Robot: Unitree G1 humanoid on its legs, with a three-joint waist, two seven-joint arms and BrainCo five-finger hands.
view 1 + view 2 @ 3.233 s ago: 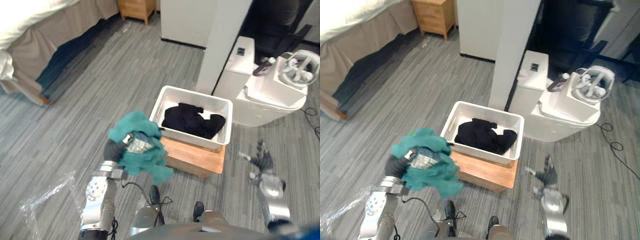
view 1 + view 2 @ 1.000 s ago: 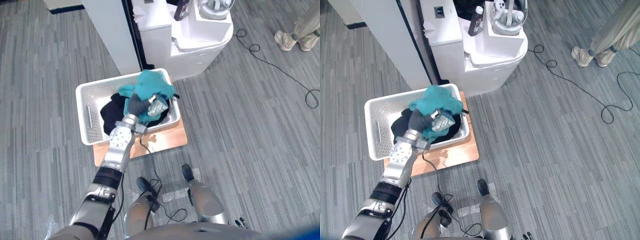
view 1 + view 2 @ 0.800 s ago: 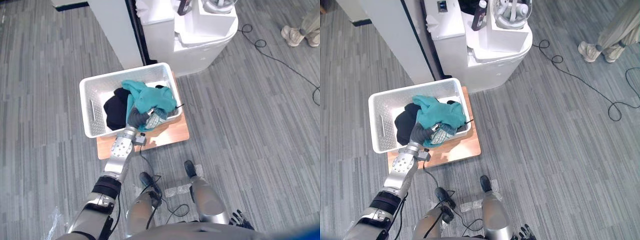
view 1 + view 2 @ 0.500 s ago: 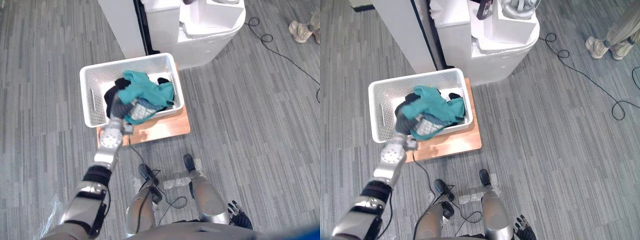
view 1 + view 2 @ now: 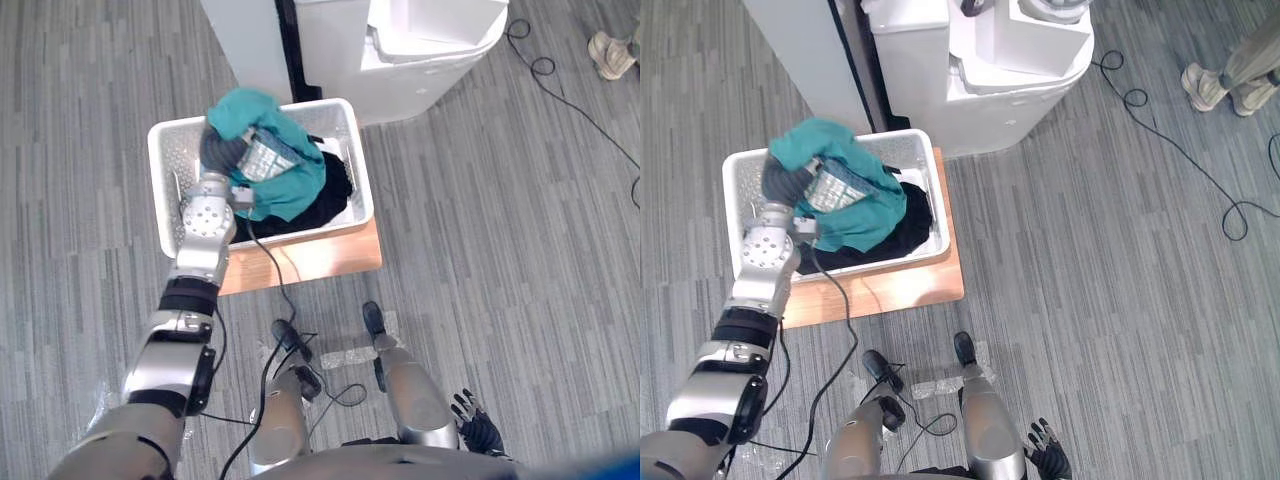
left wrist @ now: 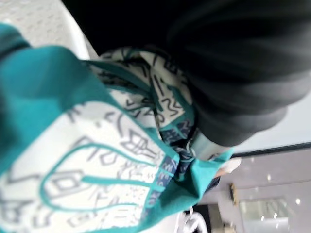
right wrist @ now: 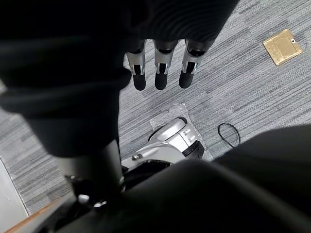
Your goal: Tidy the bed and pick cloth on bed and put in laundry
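My left hand [image 5: 222, 150] is shut on a teal patterned cloth [image 5: 285, 190], held over the left part of a white laundry basket [image 5: 357, 135]. The cloth drapes down from the hand into the basket. A black garment [image 5: 330, 195] lies inside, partly hidden under the teal cloth. Seen from the left wrist, the teal cloth [image 6: 92, 160] bunches against the hand's dark cover [image 6: 233, 63]. My right hand [image 7: 160, 73] hangs low at my side over the floor, fingers straight; it also shows at the lower right [image 5: 475, 428].
The basket stands on a low wooden platform [image 5: 315, 262]. Behind it are a white pillar [image 5: 245, 40] and a white appliance [image 5: 1020, 50]. A person's shoe [image 5: 1205, 85] and a black cable [image 5: 1160, 135] lie on the grey floor at the upper right.
My left hand has carried the teal cloth from in front of the basket to over its left part. The whole view has shifted a little too.
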